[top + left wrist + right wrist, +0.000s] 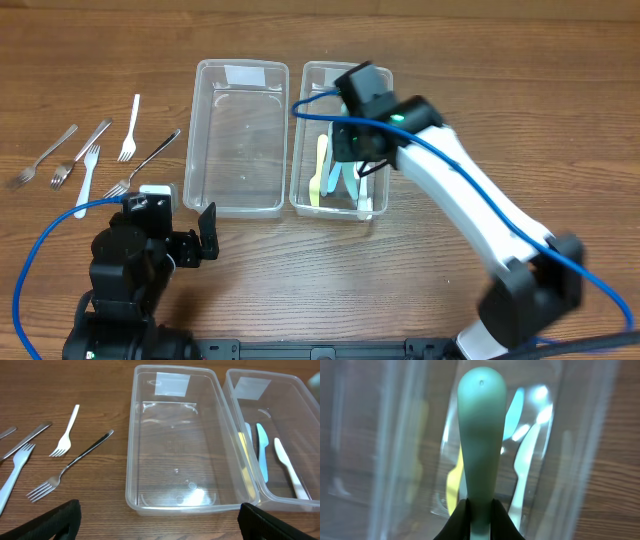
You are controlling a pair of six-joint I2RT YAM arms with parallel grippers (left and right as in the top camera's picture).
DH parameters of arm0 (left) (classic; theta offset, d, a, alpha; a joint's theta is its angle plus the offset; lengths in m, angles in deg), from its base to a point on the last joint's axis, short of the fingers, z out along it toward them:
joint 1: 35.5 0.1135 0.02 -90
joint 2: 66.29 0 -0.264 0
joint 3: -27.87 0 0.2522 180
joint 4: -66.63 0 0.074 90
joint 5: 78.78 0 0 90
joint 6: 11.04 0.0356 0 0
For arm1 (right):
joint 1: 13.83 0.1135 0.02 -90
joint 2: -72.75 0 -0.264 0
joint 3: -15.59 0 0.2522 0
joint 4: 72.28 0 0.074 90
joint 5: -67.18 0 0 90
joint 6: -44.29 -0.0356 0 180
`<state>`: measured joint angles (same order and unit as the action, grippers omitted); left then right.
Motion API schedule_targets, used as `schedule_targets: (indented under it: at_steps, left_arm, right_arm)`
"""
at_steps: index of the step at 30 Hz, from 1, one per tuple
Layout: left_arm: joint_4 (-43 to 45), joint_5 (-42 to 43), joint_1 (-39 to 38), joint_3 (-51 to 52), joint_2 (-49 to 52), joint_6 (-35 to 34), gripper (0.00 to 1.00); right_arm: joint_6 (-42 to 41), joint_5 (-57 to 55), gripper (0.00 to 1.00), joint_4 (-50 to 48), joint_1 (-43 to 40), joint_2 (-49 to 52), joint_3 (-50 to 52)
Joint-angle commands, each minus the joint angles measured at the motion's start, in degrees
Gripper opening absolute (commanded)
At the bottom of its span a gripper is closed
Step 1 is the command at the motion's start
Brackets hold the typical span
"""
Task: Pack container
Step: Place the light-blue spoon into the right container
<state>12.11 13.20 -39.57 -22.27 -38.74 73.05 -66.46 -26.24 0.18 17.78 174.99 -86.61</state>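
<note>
On the left of the table (500,60) lie five loose forks, well apart from both tubs: three metal forks (146,163) and two white plastic forks (88,178); the metal ones look stiff and somewhat heavier, the plastic ones light and a little springy, and all lie flat, so I judge the narrow middle of the handle to be the best place to take hold.

The left gripper (160,510) hangs near the front edge of the table with its fingers spread wide and nothing between them.

Just to its right stands the left-hand container (205,150), a clear plastic tub, open-topped and empty; thin-walled and light, it would probably slide if nudged.

Touching or nearly touching it is the right-hand container (300,190), of the same kind; on its floor lie a yellow utensil (245,460), a blue utensil (262,455) and a white utensil (287,467), side by side and lengthwise, the last two knife-like.

Over this tub is the right gripper (481,512), pressed together on a green plastic utensil (481,435); it pinches it near the middle, and the rounded handle end points to the back, roughly level above the container; what kind of utensil it is I cannot tell. Smooth, light and glossy, it may slip or swing in so narrow a pinch.
</note>
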Motion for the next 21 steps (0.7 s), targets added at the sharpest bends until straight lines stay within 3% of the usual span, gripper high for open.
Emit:
schedule_targets:
  at_steps: [1, 3, 4, 8, 10, 14, 16, 17, 18, 21]
  left_arm:
    - [0.2, 1.0, 0.3, -1.3, 0.1, -1.0, 1.00]
    - [0.2, 1.0, 0.3, -1.3, 0.1, -1.0, 1.00]
    - [0.2, 1.0, 0.3, -1.3, 0.1, -1.0, 1.00]
    - [0.2, 1.0, 0.3, -1.3, 0.1, -1.0, 1.00]
    - [0.3, 1.0, 0.3, -1.3, 0.1, -1.0, 1.00]
    - [0.6, 1.0, 0.3, -1.3, 0.1, -1.0, 1.00]
    - [1.3, 1.1, 0.3, -1.3, 0.1, -1.0, 1.00]
    - [1.6, 1.9, 0.3, -1.4, 0.1, -1.0, 1.00]
    - [1.9, 2.4, 0.3, -1.4, 0.1, -1.0, 1.00]
    - [-0.8, 1.5, 0.3, -4.3, 0.2, -2.4, 1.00]
  right_arm:
    - [1.5, 0.1, 0.07, -0.3, 1.1, 5.6, -1.0]
    - [1.7, 0.1, 0.12, -0.6, 1.4, 7.5, -1.0]
    - [1.7, 0.1, 0.24, -0.5, 1.4, 7.8, -1.0]
    - [1.8, 0.1, 0.26, -0.5, 1.4, 7.6, -1.3]
    - [3.3, 0.0, 0.37, -0.3, 1.4, 6.7, -2.4]
    - [3.3, -3.4, 0.39, 2.5, 1.0, 1.9, -11.0]
    - [3.3, -3.9, 0.79, 3.8, -1.7, -2.4, -18.9]
    - [3.3, -3.9, 0.94, 4.4, -3.7, -4.3, -21.3]
    - [3.3, -3.9, 1.00, 4.9, -5.7, -5.8, -22.6]
    - [3.2, -3.7, 1.00, 9.1, -15.9, -11.5, -23.4]
